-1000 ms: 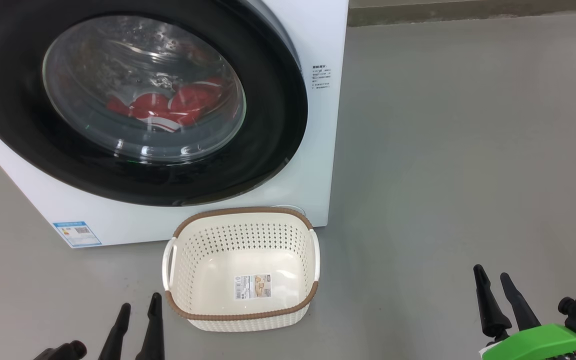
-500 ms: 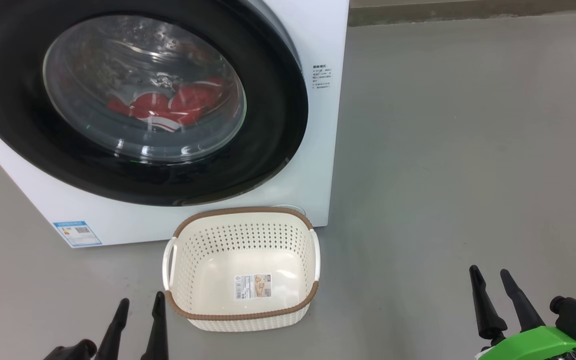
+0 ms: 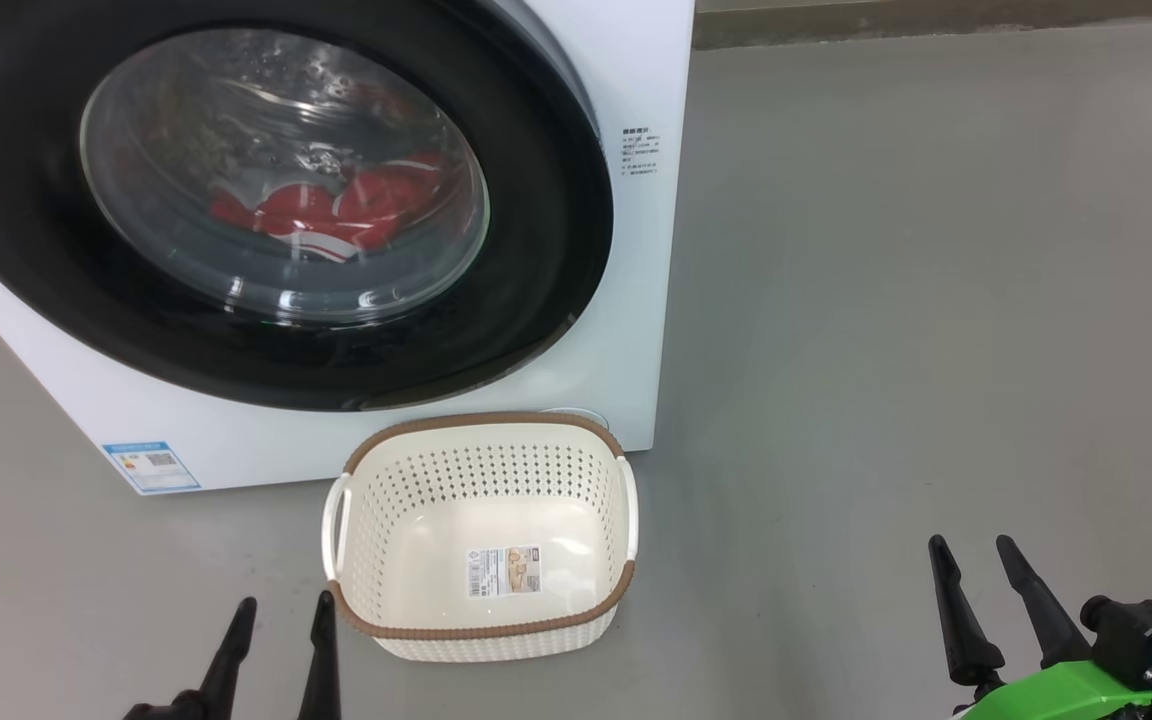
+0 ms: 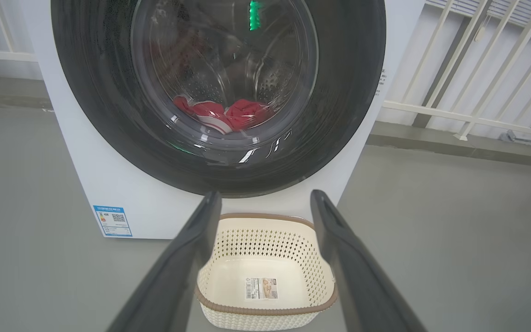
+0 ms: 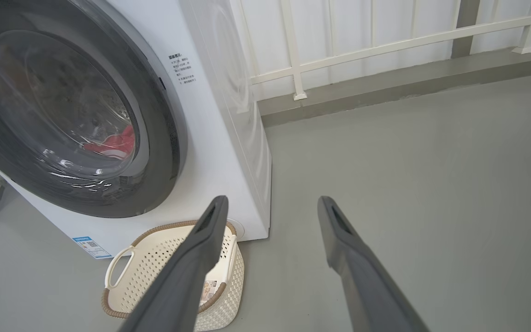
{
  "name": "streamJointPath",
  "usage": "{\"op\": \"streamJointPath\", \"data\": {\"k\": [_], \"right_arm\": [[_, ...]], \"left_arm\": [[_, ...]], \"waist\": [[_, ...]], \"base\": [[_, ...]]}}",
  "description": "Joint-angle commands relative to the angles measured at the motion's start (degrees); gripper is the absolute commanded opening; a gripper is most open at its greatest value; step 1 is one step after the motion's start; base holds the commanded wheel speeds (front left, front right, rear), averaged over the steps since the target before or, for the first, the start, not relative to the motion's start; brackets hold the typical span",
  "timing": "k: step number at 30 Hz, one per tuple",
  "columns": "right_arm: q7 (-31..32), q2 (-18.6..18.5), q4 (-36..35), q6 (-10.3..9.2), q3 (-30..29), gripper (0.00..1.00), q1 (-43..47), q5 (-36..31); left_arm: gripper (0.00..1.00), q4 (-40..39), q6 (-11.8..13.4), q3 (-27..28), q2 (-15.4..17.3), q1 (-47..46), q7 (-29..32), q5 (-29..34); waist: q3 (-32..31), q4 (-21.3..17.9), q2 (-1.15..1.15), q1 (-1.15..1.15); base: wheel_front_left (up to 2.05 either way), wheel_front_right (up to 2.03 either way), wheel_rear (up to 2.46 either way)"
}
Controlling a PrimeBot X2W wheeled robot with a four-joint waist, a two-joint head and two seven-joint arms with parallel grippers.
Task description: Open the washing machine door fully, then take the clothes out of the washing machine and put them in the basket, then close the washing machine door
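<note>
left jaws: apart, empty; low in the head view, fingers [image 3: 321, 650] just beside the basket's near left corner, not touching it
right jaws: apart, empty; low on the right over bare floor [image 3: 886, 350], well apart from basket and machine
basket [image 3: 476, 475]: upright on the floor, right in front of the washing machine [image 3: 636, 300], below the door's lower rim; nothing in it but a sticker [image 3: 504, 571] on the bottom
door [image 3: 266, 150]: looks shut, black rim flat against the white front
clothes [image 3: 336, 212]: red with white stripes, lying low in the drum, seen through the glass
step: first one, opening the door; not started, neither arm is near the door
next move: one arm has to reach forward to the rim edge. The right wrist view shows a small dark notch [image 5: 161, 83] on the rim's right side; probably the pull, can't confirm. If so, the right arm is the natural pick: hook the notch, pull out, swing the door fully open
hinge side: can't tell from these views
watch: the rim is glossy and rounded, so the fingers may slip unless they catch a real edge. The basket sits close under the door; the swing probably clears it, but check. The left arm should keep out of the door's arc
</note>
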Motion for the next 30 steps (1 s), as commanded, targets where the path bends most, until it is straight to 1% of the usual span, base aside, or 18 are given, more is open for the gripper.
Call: {"op": "streamJointPath", "data": {"k": [1,5,15,25,29,30], "right_arm": [[-1.0,-1.0,-1.3,0.02,1.4,1.0,-0.1,-1.9],[-1.9,-1.1,-0.9,0.02,1.4,1.0,0.2,-4.5],[-3.3,-1.2,-0.5,0.02,1.4,1.0,1.1,-8.9],[-3.3,-1.0,-0.5,0.02,1.0,1.0,1.2,-8.7],[-3.3,-0.7,-1.2,0.02,0.7,1.0,0.9,-6.6],[-3.3,-0.7,-1.5,0.02,0.8,0.44,0.8,-6.2]], "left_arm": [[1.0,-1.7,0.5,1.6,0.7,-0.3,-0.9,2.2],[1.0,-1.4,0.4,1.7,0.7,0.0,-1.8,5.3],[1.0,-1.2,0.0,2.1,0.8,0.6,-3.2,10.1],[1.0,-0.8,-0.5,2.8,0.8,0.6,-3.2,9.6],[1.0,-0.8,-0.6,2.9,0.8,0.5,-3.2,9.5],[1.0,-0.8,-0.6,2.8,0.8,0.5,-3.2,9.4]], "waist": [[0.0,-0.1,0.0,0.0],[0.0,-0.3,0.0,0.0],[-0.1,-0.5,0.0,0.0],[-0.3,-0.8,0.0,0.0],[-0.2,-0.8,0.0,0.0],[-0.2,-0.8,0.0,0.0]], "base": [[0.0,0.0,0.0],[0.0,0.0,0.0],[0.0,0.0,0.0],[0.0,0.0,0.0],[0.0,0.0,0.0],[0.0,0.0,0.0]]}}
